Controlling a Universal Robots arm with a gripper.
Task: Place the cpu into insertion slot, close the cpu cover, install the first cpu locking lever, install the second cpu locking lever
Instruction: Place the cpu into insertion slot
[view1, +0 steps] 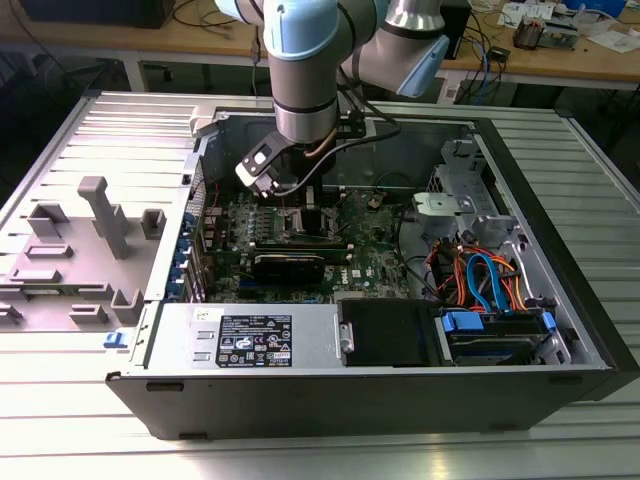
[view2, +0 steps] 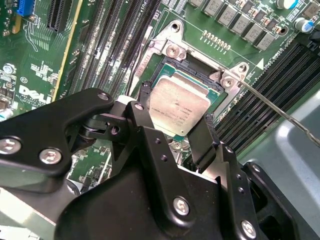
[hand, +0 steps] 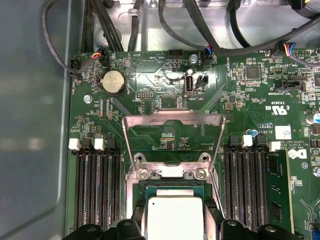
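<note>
Black fingers of the gripper are closed to the width of the cpu, which is gripped by two opposite edges. The cpu is laid flat within the insertion slot, silver top upward. The cpu cover is stood open on its hinges, clear of the slot. A thin metal lever is angled away from one slot corner. Black memory slots are ranged along both sides of the slot on the green motherboard. In the exterior view, the open computer case is laid on a ribbed metal surface.
</note>
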